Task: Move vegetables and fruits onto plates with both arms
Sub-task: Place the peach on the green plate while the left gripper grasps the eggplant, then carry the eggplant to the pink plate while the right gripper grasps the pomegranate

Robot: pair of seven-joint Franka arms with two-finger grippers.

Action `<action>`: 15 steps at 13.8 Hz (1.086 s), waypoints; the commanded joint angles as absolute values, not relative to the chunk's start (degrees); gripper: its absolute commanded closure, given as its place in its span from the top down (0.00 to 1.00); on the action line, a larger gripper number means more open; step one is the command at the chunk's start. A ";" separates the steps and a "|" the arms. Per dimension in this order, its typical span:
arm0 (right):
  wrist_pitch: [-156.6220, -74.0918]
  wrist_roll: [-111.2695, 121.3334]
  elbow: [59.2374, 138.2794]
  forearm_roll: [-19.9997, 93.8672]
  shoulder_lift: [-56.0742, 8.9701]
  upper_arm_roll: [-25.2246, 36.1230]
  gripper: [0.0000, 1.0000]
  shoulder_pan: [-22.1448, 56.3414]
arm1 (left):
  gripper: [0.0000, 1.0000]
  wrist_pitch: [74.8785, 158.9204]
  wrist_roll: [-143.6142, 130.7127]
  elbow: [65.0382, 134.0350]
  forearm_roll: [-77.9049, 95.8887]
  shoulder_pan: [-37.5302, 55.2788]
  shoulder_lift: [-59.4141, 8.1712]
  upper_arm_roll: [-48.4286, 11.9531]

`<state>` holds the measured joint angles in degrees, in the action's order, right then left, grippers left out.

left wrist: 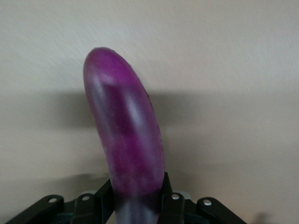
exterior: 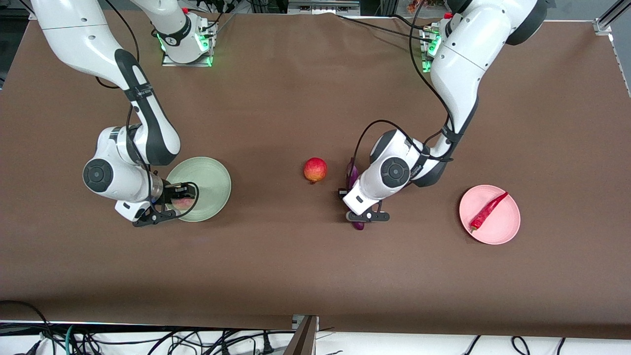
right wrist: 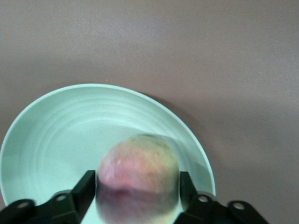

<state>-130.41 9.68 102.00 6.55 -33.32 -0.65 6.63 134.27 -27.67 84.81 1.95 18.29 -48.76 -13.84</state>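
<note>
I have both arms mid-transfer. My right gripper [right wrist: 138,198] sits over the green plate [exterior: 214,172] with the pinkish fruit [right wrist: 138,175] between its fingers; from the wrist view I cannot tell whether the jaws grip it or have let go. My left gripper [left wrist: 138,205] is down at the eggplant [left wrist: 124,135], which lies on the table just beside the red fruit [exterior: 315,169], fingers flanking the middle; I cannot tell whether they are fully clamped. Next I judge: release and lift clear on the right, firm grip and lift toward the pink plate [exterior: 503,229] on the left. Count: 2 plates, 2 fruits, 1 eggplant, 1 chili [exterior: 487,211] lying on the pink plate.
</note>
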 commanded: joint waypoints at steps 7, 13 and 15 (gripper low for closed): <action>-117.95 -23.59 90.72 8.00 -31.20 -3.52 1.00 17.29 | 0.18 108.04 -9.36 84.73 -0.26 1.52 -36.12 -11.61; -125.83 -56.57 84.82 7.65 -38.13 -3.43 1.00 34.52 | 0.18 107.75 5.78 86.65 -7.73 -9.83 -37.61 -11.16; -132.42 -60.54 84.81 7.12 -40.77 -3.17 1.00 38.74 | 0.23 108.98 5.98 87.27 -8.43 -10.54 -39.36 -10.81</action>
<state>-128.72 -57.03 87.50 7.43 -36.97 -4.12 36.21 108.08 4.93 86.48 -6.64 -10.00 -38.08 -10.43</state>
